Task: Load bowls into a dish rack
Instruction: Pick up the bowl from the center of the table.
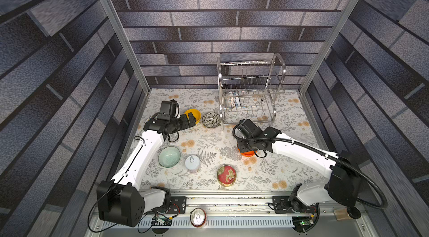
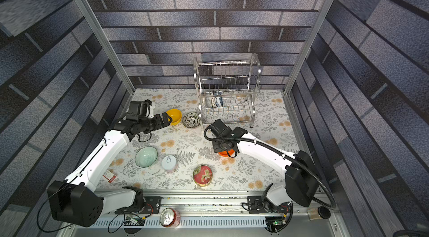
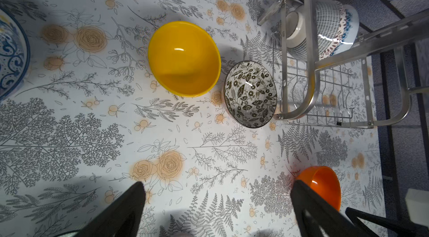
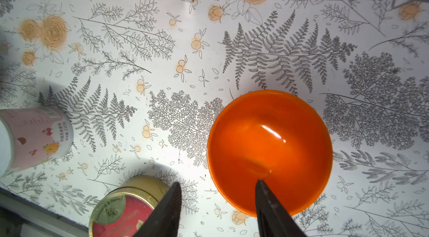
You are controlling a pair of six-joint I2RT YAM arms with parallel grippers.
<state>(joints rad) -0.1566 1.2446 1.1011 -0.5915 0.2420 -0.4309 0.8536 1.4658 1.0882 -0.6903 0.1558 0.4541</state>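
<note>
The dish rack stands at the back right, with a white lattice bowl on edge in its lower tier. A yellow bowl and a dark floral bowl sit left of the rack. My left gripper is wide open and empty, just short of the yellow bowl. My right gripper is open over the orange bowl, both fingers still above it, with the rim untouched. A pale green bowl lies at the front left. A blue-patterned bowl shows at the left wrist view's edge.
A white pull-tab can and a flat red tin stand near the front, the tin in front of the orange bowl and a little to its left. A soda can sits on the front rail. Metal posts and brick-patterned walls close in the table.
</note>
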